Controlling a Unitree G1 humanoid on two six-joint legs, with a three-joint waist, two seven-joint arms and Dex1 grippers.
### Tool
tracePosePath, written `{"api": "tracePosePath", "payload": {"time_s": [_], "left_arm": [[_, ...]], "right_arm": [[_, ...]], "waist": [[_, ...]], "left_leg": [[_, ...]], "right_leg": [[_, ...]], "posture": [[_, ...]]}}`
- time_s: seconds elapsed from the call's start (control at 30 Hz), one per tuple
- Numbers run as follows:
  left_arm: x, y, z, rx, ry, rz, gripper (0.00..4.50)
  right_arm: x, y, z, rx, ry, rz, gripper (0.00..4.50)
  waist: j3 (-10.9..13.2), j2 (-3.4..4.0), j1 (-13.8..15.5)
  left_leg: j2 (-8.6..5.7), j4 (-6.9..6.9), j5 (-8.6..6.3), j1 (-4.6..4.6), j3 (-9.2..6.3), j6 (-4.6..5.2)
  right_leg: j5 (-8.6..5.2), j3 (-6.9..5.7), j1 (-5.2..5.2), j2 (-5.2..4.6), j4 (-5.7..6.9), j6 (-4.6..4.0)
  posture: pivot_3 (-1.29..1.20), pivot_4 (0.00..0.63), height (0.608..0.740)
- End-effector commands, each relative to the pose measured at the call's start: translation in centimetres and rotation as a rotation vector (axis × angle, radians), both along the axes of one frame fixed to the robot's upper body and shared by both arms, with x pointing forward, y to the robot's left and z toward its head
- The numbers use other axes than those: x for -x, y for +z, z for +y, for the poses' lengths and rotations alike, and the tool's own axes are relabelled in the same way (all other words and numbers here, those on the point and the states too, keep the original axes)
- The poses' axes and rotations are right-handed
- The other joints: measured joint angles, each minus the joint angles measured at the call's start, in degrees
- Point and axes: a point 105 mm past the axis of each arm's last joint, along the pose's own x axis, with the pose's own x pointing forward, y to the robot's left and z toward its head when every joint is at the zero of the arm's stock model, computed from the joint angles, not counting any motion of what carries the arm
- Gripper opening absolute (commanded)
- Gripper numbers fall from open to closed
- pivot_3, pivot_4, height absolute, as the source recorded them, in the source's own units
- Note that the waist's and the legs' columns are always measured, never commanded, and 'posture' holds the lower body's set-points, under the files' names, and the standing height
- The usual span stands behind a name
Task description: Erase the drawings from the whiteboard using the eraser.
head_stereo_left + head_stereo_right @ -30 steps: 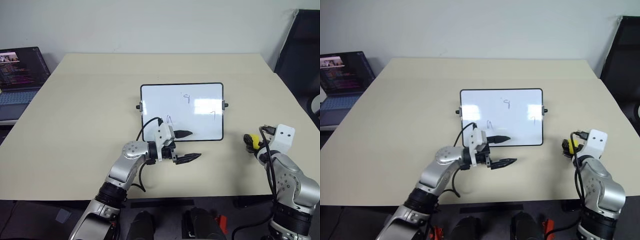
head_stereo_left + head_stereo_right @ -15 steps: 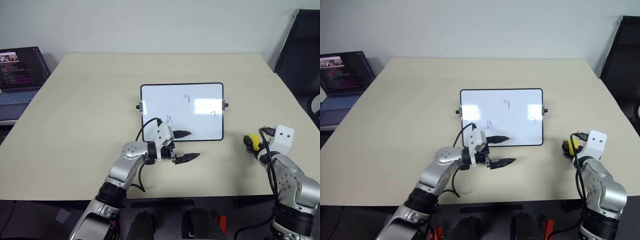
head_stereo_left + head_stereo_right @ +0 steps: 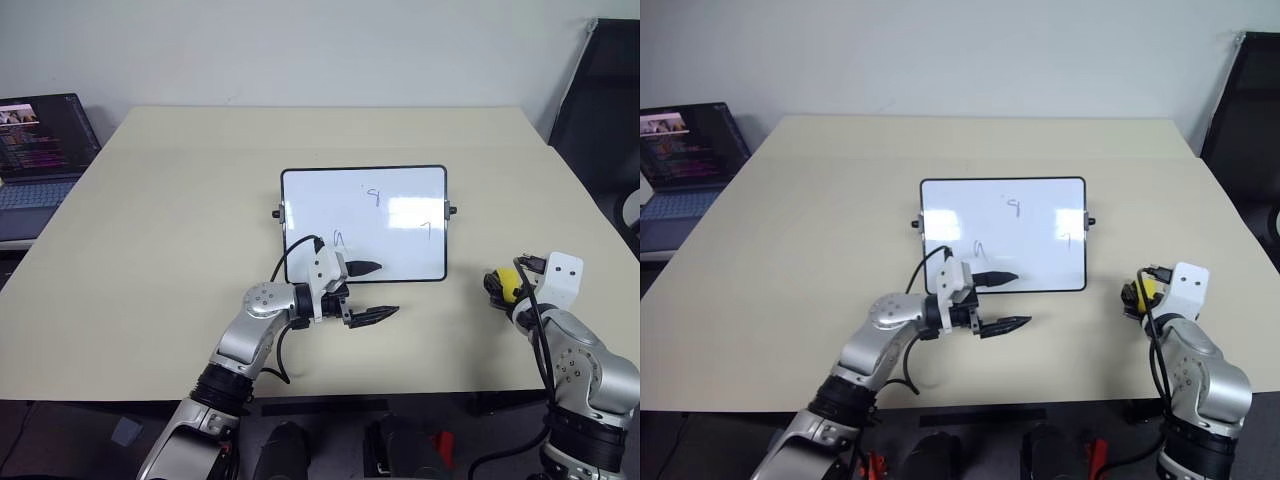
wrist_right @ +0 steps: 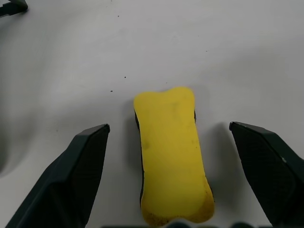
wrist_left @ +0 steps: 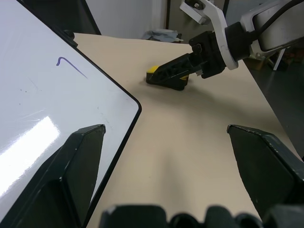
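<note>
On the table (image 3: 180, 200), yellow eraser (image 4: 171, 152) untouched between the parted right tool (image 4: 168, 142) fingers

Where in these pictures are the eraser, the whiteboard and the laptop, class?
eraser (image 4: 171, 154): right wrist view, middle of its yellow top.
whiteboard (image 3: 320, 205): left eye view, bare white surface.
laptop (image 3: 40, 135): left eye view, on its dark screen.

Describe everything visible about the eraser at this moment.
The eraser is a small yellow block with a slightly pinched waist and a dark underside, looking like foam. It lies flat on the beige table, off the whiteboard's right side and apart from it. The right gripper straddles it with fingers open and clear of its sides.
</note>
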Motion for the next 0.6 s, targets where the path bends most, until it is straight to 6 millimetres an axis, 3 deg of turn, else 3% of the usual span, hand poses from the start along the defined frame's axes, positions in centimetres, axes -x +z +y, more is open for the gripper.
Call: {"api": "tracePosePath", "payload": {"time_s": [0.03, 0.23, 0.53, 0.6], "left_arm": [[-0.3, 1.2, 0.1, 0.014, 0.000, -0.051, 4.50], [-0.3, 1.2, 0.2, 0.012, 0.004, -0.053, 4.50], [-0.3, 1.2, 0.1, 0.014, 0.007, -0.054, 4.50], [-0.8, 1.6, 0.1, 0.020, 0.039, -0.086, 4.50]], "right_arm": [[-0.1, 0.9, -0.1, 0.016, 0.008, -0.033, 3.20], [-0.2, 0.9, -0.1, 0.013, 0.005, -0.037, 1.04], [-0.4, 1.0, -0.3, 0.063, -0.004, -0.041, 1.02], [-0.7, 1.8, 0.2, 0.088, 0.025, -0.086, 1.02]], "waist": [[0.0, 0.00, 0.0], [0.0, 0.00, 0.0], [0.0, 0.00, 0.0], [0.0, 0.00, 0.0]], "left_leg": [[0.00, 0.00, 0.00, 0.00, 0.00, 0.00], [0.00, 0.00, 0.00, 0.00, 0.00, 0.00], [0.00, 0.00, 0.00, 0.00, 0.00, 0.00], [0.00, 0.00, 0.00, 0.00, 0.00, 0.00]], "right_leg": [[0.00, 0.00, 0.00, 0.00, 0.00, 0.00], [0.00, 0.00, 0.00, 0.00, 0.00, 0.00], [0.00, 0.00, 0.00, 0.00, 0.00, 0.00], [0.00, 0.00, 0.00, 0.00, 0.00, 0.00]], "posture": [[0.00, 0.150, 0.740], [0.00, 0.150, 0.740], [0.00, 0.150, 0.740], [0.00, 0.150, 0.740]]}}
